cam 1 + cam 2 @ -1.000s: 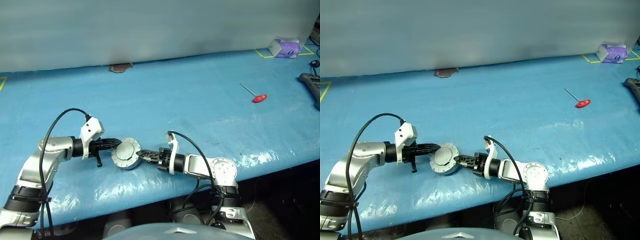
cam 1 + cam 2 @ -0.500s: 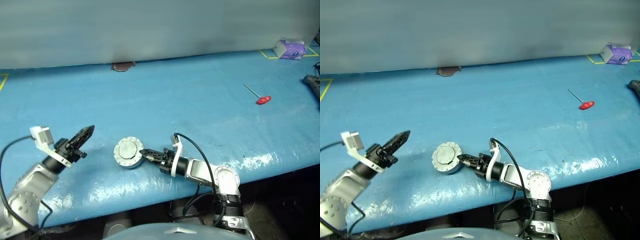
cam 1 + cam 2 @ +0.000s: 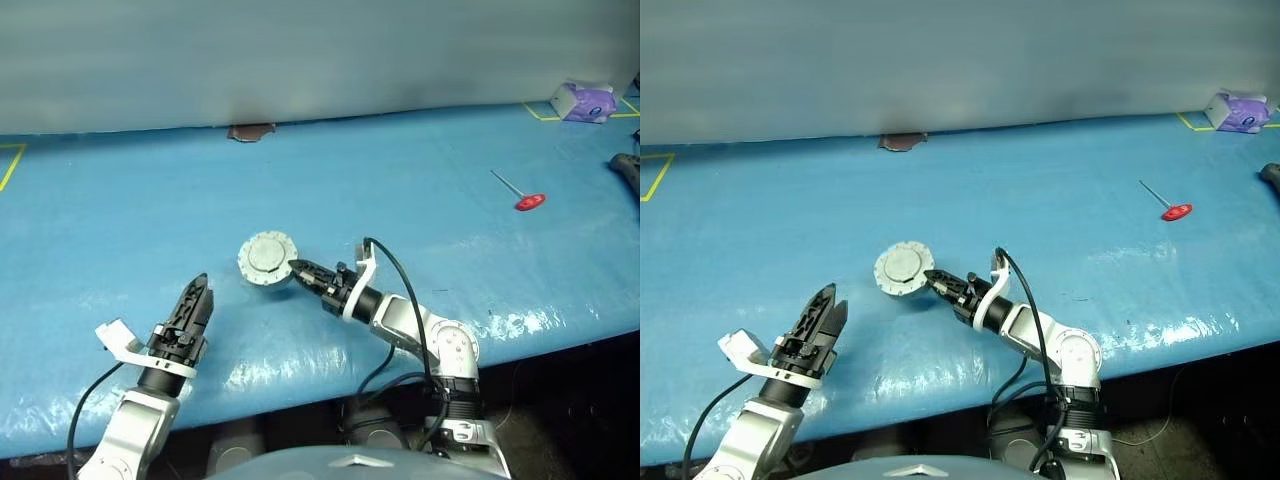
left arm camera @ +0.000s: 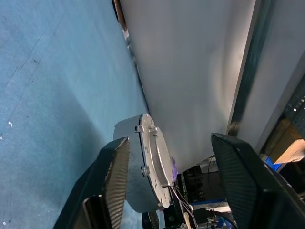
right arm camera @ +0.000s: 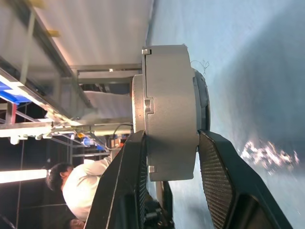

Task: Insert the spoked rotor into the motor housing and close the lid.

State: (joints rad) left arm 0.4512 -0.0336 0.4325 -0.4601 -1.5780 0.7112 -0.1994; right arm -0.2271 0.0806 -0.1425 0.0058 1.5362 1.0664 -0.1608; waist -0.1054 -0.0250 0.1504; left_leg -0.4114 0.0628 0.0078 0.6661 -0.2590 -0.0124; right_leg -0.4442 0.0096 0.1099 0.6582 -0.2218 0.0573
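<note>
— On the blue plastic-covered bench [image 3: 420, 170], near its front edge, what is that round grey thing?

— That is the shallow round grey metal motor housing [image 5: 170, 143], and the round grey metal lid with the notched rim and raised centre [image 3: 268, 256] already sits on top of it. From the right wrist view the lid looks seated flush on the cup, with no gap that I can make out.

— And the small silvery spoked rotor?

— I cannot point to it anywhere on the bench. With the lid down, my guess is that it is inside, but the pictures cannot confirm that.

— Who is holding what?

— The right pincer [image 3: 298, 269] is clenched on the closed housing from the side, one black finger against the lid face and the other under the base. The left pincer [image 3: 824, 309] hangs well apart from the housing, nearer the front edge, with its fingers spread and nothing between them.

— So how far along is the job?

— Judging by how things lie, it looks almost finished: lid on, housing closed. What seems left is for the left pincer to close on the housing, then for the right pincer to release and pull clear, perhaps after checking that the lid is properly seated.

— Anything else on the bench?

— A red-handled metal tool [image 3: 521, 195] and a small purple-and-white object [image 3: 577, 99], both far off to the right.
</note>
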